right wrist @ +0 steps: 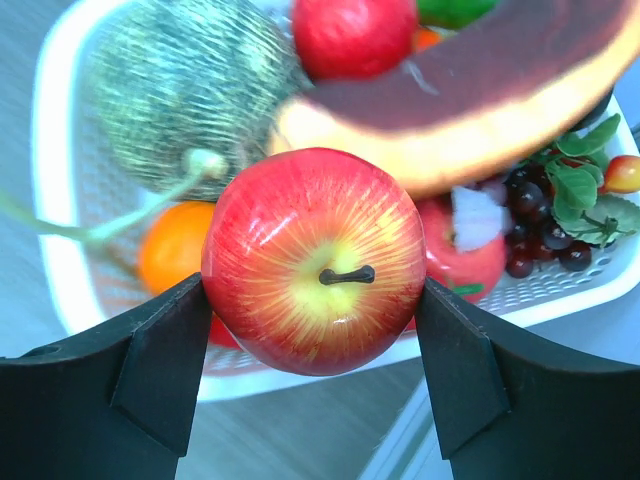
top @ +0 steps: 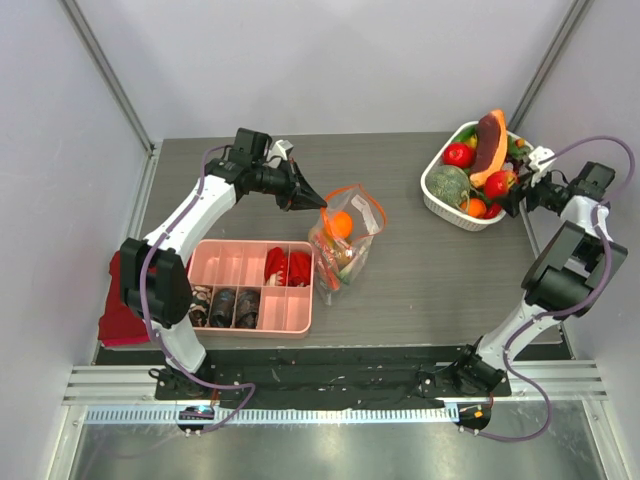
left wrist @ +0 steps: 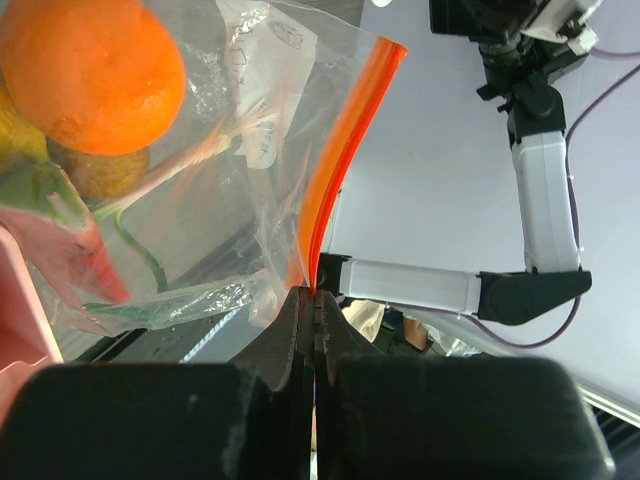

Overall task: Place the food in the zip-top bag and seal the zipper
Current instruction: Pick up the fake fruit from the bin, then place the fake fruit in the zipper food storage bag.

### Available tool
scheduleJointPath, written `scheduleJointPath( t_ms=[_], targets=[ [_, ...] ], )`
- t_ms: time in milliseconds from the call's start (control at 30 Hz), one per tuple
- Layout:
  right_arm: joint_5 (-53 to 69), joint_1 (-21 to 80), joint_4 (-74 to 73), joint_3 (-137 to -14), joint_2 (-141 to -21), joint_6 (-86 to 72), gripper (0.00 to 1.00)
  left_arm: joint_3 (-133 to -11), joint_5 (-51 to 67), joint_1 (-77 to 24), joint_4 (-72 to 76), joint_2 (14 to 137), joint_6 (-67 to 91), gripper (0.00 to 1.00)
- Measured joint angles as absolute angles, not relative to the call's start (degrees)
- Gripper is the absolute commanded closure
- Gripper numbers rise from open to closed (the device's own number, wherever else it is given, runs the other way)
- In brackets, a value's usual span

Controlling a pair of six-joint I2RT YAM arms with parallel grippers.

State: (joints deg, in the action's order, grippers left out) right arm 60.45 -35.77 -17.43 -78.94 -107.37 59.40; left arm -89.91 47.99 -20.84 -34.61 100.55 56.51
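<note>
The clear zip-top bag (top: 345,240) stands on the table's middle, holding an orange (left wrist: 95,70) and other toy food. My left gripper (top: 320,203) is shut on the bag's orange-red zipper (left wrist: 345,150) at one end of the mouth, and the strip runs up out of the closed jaws. At the far right, my right gripper (right wrist: 313,292) is shut on a red and yellow apple (right wrist: 315,260), both fingers pressing its sides. The apple (top: 497,183) hangs at the right edge of the white basket (top: 440,205).
The basket (right wrist: 60,250) holds a netted green melon (right wrist: 190,85), a long orange-and-brown slice (top: 490,145), dark grapes (right wrist: 540,230) and more fruit. A pink compartment tray (top: 305,300) with dark lumps and red pieces sits front left. A red cloth (top: 120,320) lies at the table's left edge.
</note>
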Motion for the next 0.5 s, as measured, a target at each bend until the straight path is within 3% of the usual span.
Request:
scheduleJointPath(
  t_ms=[167,300,500],
  targets=[
    [64.9,-36.5,-23.9,-78.7,-99.9,56.3,0.48,-89.9,48.0,-20.8,-34.6,100.6,56.5,1.00],
    [67.6,-33.9,-25.8,-79.5,-92.3,46.6,0.55,-89.9,48.0,-20.8,-34.6,100.6,56.5,1.00],
    [66.3,-16.6,-25.3,-79.8,-81.6,32.9,0.58,-89.9,48.2,-20.8,-34.5,100.6,56.5,1.00]
  ],
)
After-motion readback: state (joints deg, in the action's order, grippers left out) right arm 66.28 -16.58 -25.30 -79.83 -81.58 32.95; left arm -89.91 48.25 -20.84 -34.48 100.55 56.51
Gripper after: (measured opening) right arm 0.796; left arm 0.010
